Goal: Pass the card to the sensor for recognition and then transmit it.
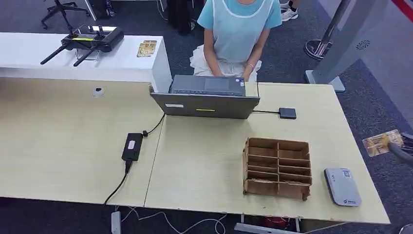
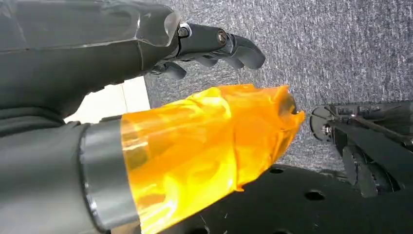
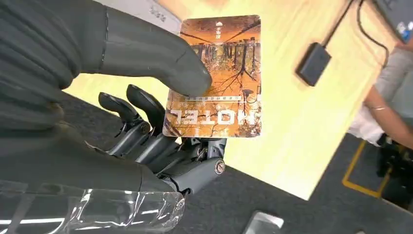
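Note:
An orange hotel card [image 3: 216,78] is pinched between the thumb and fingers of my right hand [image 3: 160,112]. In the head view the card [image 1: 383,143] hangs off the table's right edge over the carpet, and a fingertip of my right hand [image 1: 400,153] shows just behind it. A grey flat reader [image 1: 343,186] lies on the table's near right corner, left of and below the card. A small black box [image 1: 287,113] [image 3: 314,63] is wired to the laptop. My left hand [image 2: 195,122], its thumb wrapped in orange film, hangs over the carpet and holds nothing.
A wooden compartment organizer [image 1: 277,168] stands left of the grey reader. A person [image 1: 238,34] sits behind an open laptop [image 1: 207,97] at the table's far side. A black power adapter [image 1: 132,146] with cables lies mid-table. A white counter [image 1: 73,61] carries a controller.

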{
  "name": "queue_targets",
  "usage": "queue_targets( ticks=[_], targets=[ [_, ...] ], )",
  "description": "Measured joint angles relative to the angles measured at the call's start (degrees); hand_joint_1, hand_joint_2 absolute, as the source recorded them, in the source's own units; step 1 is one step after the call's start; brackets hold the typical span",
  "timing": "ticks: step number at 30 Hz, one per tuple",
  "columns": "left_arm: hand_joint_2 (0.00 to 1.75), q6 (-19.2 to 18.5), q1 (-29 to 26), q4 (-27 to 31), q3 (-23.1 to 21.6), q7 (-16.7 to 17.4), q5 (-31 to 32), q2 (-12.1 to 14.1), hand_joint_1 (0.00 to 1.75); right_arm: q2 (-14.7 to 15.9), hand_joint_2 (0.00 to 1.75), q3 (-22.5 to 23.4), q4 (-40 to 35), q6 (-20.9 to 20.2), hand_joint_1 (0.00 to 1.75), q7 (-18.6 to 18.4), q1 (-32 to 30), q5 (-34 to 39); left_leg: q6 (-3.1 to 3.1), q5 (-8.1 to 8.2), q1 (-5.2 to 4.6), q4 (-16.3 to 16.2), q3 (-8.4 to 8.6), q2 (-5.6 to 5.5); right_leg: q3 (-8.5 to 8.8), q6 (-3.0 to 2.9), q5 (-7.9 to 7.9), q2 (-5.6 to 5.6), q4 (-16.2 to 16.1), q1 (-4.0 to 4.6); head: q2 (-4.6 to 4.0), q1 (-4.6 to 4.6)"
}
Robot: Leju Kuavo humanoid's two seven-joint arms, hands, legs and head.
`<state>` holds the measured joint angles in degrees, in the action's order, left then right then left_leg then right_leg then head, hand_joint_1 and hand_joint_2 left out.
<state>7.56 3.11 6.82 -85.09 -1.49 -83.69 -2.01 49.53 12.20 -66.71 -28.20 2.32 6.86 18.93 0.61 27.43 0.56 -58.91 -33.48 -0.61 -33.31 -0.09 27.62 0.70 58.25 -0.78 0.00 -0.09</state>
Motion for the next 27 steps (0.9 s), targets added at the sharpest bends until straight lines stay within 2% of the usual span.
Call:
queue_targets(
  ticks=[5,27],
  targets=[
    [0.00,0.3,0.0,0.3,0.0,-0.1,0.0,0.2,0.00,1.5,1.75,-0.9,0.0,0.2,1.75,-0.5,-2.9,0.2,0.00,0.00,0.00,0.0,-0.01,0.00,0.00,0.00,0.00,0.00,0.0,0.00,0.02,0.00],
    [0.00,0.9,0.0,1.3,0.0,-0.2,0.7,1.0,0.00,0.6,1.75,-7.5,1.1,2.4,1.75,-0.6,-5.3,-2.3,0.00,0.00,0.00,0.0,0.01,0.06,0.00,-0.01,0.01,-0.05,0.0,0.00,0.02,0.00]
  ],
)
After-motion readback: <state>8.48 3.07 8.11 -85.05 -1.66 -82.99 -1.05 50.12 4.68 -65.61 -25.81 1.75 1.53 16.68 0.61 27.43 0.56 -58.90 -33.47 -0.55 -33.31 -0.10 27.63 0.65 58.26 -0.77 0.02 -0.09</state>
